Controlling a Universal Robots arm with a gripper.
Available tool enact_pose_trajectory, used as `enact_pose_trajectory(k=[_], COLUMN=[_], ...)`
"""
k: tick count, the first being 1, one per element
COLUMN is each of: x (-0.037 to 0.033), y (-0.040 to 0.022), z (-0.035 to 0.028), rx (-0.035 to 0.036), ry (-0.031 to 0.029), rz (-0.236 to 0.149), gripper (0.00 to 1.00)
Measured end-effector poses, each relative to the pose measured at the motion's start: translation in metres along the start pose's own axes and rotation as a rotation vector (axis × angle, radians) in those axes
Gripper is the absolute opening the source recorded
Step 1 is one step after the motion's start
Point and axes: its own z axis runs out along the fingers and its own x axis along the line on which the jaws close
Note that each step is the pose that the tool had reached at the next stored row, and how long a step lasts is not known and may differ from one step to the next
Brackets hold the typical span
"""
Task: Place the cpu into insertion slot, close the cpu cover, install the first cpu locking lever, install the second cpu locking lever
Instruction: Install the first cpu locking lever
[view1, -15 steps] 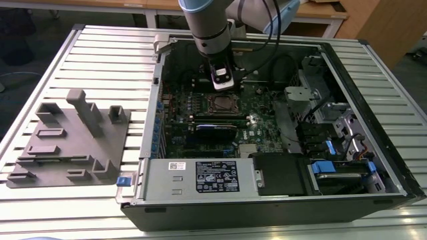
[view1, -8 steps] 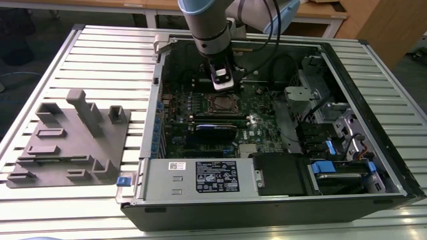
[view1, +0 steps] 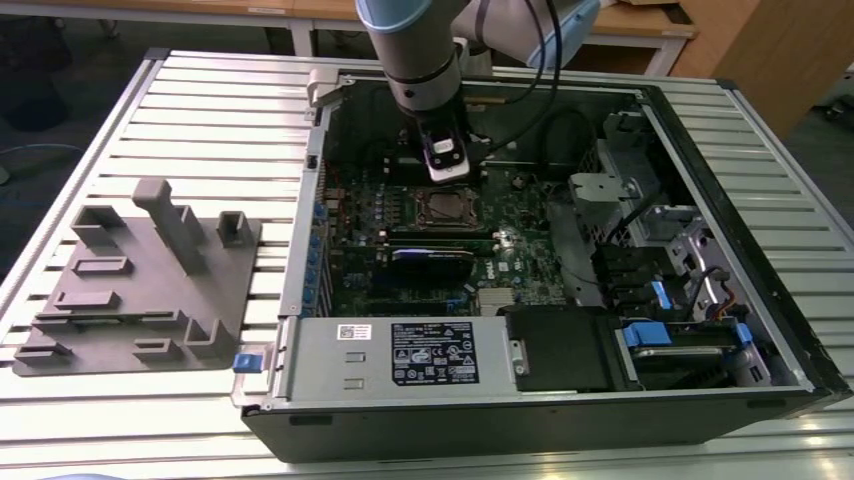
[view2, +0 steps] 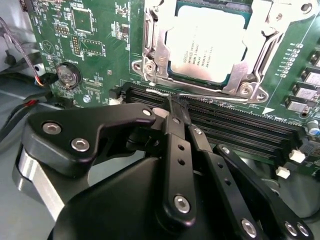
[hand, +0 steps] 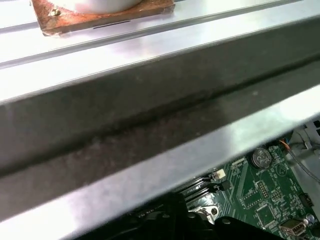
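Note:
The cpu (view2: 205, 42) shows its dull silver top inside the insertion slot (view2: 244, 90) on the green motherboard (view2: 85, 45). The cpu cover (view2: 157, 42) lies flat around the chip as a silver frame. A thin silver locking lever (view2: 215, 96) runs along the socket's edge beside the black memory slots. My gripper (view2: 172, 106) has its black fingers pressed together, and their tips sit at that lever rod. In the exterior view the gripper (view1: 449, 178) hangs just behind the cpu (view1: 441, 208) inside the open computer case.
The case walls (view1: 300, 250) ring the motherboard. The power supply (view1: 400, 350) sits at the front and drive bays with blue tabs (view1: 667, 335) at the exterior view's right. A grey fixture plate (view1: 140, 290) lies on the slatted table at the left. A coin battery (view2: 67, 75) sits near black cables.

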Motion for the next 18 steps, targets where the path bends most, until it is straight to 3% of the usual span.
enact_pose_trajectory(k=[5, 10, 18], x=[-0.0005, -0.0011, -0.0010], y=[-0.0009, -0.0024, -0.0026], z=[0.0001, -0.0003, 0.0008], rx=[0.0036, 0.0195, 0.0243], ry=[-0.0013, -0.0073, -0.0091], rz=[-0.003, -0.008, -0.008], gripper=[0.11, 0.11, 0.11])
